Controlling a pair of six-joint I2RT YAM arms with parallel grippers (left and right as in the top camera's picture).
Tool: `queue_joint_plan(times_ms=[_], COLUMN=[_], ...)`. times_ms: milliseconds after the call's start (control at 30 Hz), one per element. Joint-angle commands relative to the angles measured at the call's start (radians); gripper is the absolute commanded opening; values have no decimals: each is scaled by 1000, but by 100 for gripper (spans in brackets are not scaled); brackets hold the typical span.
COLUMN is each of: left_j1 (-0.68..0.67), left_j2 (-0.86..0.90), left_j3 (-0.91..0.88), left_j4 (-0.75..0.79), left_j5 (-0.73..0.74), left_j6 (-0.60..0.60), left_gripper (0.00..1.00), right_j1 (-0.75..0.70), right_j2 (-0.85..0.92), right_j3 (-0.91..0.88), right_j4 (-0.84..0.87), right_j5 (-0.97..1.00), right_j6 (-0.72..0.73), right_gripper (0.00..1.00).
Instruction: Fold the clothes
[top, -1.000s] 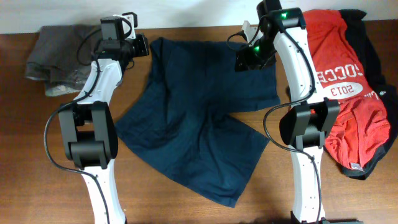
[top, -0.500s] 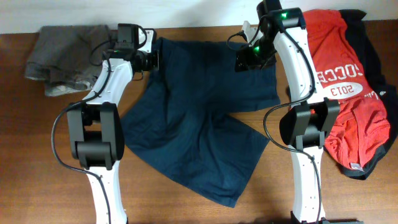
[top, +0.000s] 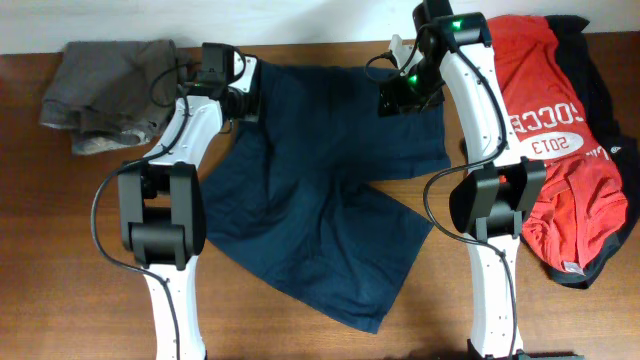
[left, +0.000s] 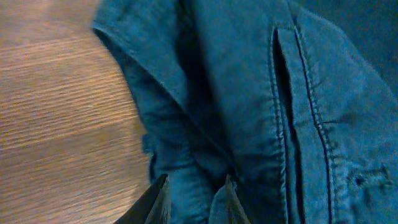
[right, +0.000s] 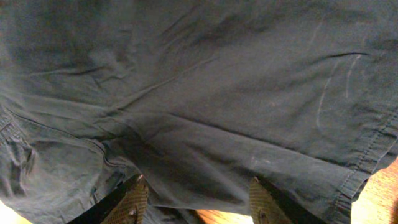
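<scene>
left end effector (left: 193, 200): tips at shorts (top: 320, 190) left edge, can't tell if clenched | right end effector (right: 198, 200): released, spread over upper-right corner | table (top: 60, 250) wood open leftward | grey garment (top: 100, 85), jersey (top: 530, 80) flank

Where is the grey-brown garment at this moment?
Overhead view: the grey-brown garment lies bunched at the table's far-left corner, left of the left gripper and apart from the navy shorts.

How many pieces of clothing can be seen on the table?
4: grey-brown garment far left, navy shorts in the centre, red jersey at right, black garment under it. More may hide beneath.
</scene>
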Motion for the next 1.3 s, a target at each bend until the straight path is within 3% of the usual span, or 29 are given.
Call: queue_joint_plan(times_ms=[0, 833, 867, 967, 1267], left_j1=[-24, -51, -51, -52, -47], left_j2=[24, 79, 79, 79, 79], left_j3=[-5, -5, -5, -5, 12], left_j4=[12, 45, 45, 48, 80], left_j5=[-11, -15, -15, -14, -19], left_j6=[20, 20, 20, 20, 20], left_gripper=[29, 29, 26, 1, 1], right_j1=[5, 5, 5, 5, 5], right_j2=[-4, -4, -4, -4, -4], right_j3=[8, 8, 8, 8, 8], right_j4=[-6, -6, -6, -6, -7], right_j5=[9, 9, 10, 9, 9], right_j6=[2, 2, 1, 1, 1], right_gripper=[58, 58, 58, 58, 58])
